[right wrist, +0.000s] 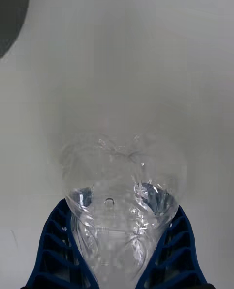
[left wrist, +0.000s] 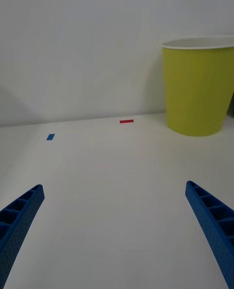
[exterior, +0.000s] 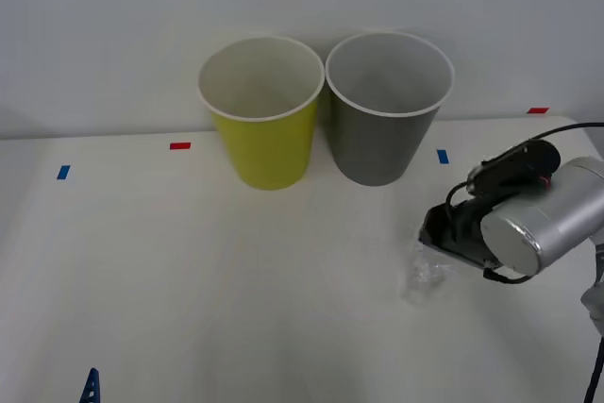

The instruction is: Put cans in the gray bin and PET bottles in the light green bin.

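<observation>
White counter (exterior: 236, 280), pale wall behind. Two tapered bins stand side by side at the back, rims touching or nearly so: light green bin (exterior: 261, 110) on the left, gray bin (exterior: 388, 106) on the right, both upright, open mouths up, nothing visible inside either. Small tape marks on the counter: blue (exterior: 63, 173) at far left, red (exterior: 179, 146) just left of the green bin, blue (exterior: 443, 156) right of the gray bin, red (exterior: 537, 110) at the back right edge. Right tool (right wrist: 122, 257) is low over the counter, in front of and to the right of the gray bin; its blue ribbed fingers (right wrist: 53, 250) press both sides of the PET bottle (right wrist: 124, 191), closed onto its wrinkled clear wall. From the front the bottle (exterior: 425, 276) shows as a faint glinting shape just below the wrist housing, at or just above the counter surface; contact with the counter cannot be told. Left tool (left wrist: 117, 235) sits near the front left corner, fingers (left wrist: 19, 216) spread wide, holding nothing, facing the green bin (left wrist: 199, 86) across bare counter.
</observation>
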Controlling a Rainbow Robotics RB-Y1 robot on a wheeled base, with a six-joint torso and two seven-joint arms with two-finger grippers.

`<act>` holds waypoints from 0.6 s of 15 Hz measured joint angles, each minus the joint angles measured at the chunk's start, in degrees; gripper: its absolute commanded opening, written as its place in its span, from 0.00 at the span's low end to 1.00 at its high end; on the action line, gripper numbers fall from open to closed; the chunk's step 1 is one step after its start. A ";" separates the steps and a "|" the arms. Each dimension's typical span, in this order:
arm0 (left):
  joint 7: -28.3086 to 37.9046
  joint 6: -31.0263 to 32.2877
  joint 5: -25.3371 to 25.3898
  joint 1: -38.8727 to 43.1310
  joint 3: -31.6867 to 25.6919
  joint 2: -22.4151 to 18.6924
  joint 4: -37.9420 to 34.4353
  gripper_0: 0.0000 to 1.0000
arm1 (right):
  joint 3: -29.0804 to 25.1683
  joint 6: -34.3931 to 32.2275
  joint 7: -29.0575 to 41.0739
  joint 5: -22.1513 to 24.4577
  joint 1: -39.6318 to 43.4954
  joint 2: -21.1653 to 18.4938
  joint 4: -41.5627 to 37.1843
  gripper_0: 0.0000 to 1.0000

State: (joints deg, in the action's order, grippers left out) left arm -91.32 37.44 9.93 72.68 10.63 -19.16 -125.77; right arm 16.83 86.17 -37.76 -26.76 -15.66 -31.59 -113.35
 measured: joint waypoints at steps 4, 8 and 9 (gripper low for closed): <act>0.00 0.00 0.00 0.00 0.00 0.00 0.00 1.00 | -8.87 -1.92 -18.35 3.14 7.74 6.39 -9.69 0.01; 0.00 0.00 0.00 0.00 0.00 0.00 0.00 1.00 | -13.46 -7.24 -34.41 4.44 13.79 11.37 -15.60 0.01; 0.00 0.00 0.00 0.00 0.00 0.00 0.00 1.00 | -14.30 -8.49 -37.78 4.43 14.64 12.25 -16.60 0.01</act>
State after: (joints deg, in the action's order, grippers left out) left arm -91.32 37.44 9.93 72.69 10.63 -19.16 -125.77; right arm 2.53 77.68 -75.54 -22.33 -1.02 -19.35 -129.95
